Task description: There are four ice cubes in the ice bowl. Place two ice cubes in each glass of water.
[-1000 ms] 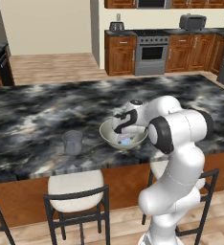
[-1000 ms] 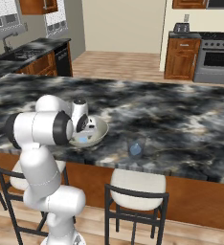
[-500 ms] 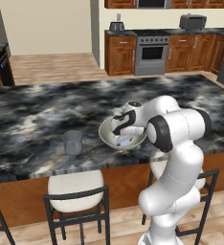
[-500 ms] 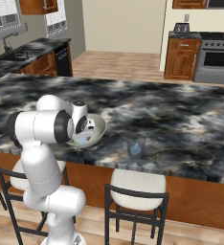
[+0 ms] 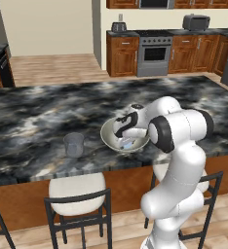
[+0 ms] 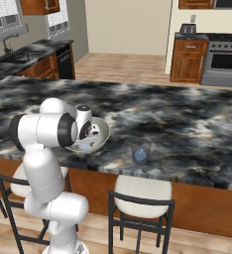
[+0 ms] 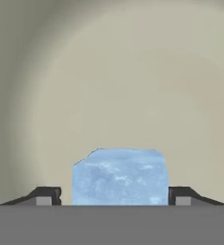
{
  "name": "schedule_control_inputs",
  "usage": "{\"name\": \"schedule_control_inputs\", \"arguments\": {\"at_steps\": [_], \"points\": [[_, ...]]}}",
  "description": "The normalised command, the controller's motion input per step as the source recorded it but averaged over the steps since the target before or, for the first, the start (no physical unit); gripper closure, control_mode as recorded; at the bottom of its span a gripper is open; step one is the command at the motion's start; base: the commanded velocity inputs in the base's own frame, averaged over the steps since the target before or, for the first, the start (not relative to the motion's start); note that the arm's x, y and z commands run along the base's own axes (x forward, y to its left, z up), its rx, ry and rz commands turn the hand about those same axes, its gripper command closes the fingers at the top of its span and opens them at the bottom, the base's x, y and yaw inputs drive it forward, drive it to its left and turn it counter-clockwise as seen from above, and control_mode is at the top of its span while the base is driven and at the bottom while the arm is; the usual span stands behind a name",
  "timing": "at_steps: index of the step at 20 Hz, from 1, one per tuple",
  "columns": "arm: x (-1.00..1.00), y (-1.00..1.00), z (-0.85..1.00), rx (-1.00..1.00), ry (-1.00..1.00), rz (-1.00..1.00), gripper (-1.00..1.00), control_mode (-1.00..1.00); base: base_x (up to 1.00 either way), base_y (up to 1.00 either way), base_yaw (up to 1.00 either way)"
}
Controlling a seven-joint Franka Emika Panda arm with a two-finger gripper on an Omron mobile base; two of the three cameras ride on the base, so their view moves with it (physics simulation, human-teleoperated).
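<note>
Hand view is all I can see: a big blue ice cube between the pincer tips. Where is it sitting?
Observer: The ice cube lies in the ice bowl, which stands on a dark marble counter.
Operator: Where's the pincer coming from?
Observer: The pincer reaches down into the bowl from above.
Operator: Is a glass nearby?
Observer: Yes, one glass stands on the counter, apart from the bowl, to its left in the left base view.

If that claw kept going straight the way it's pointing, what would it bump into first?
Most likely the ice cube sitting right between the jaws of the gripper. Just behind it is the floor of the ice bowl, though how far behind is hard to judge.
</note>
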Motion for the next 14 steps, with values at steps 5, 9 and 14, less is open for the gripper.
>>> {"name": "schedule_control_inputs", "arguments": {"at_steps": [5,9,14], "points": [[0.00,0.00,-0.12,0.00,0.00,0.04,1.00,-1.00,0.00,0.00,0.00],[0.00,0.00,-0.04,0.00,0.00,0.04,1.00,-1.00,0.00,0.00,0.00],[0.00,0.00,0.10,0.04,-0.06,0.01,1.00,-1.00,0.00,0.00,0.00]]}}
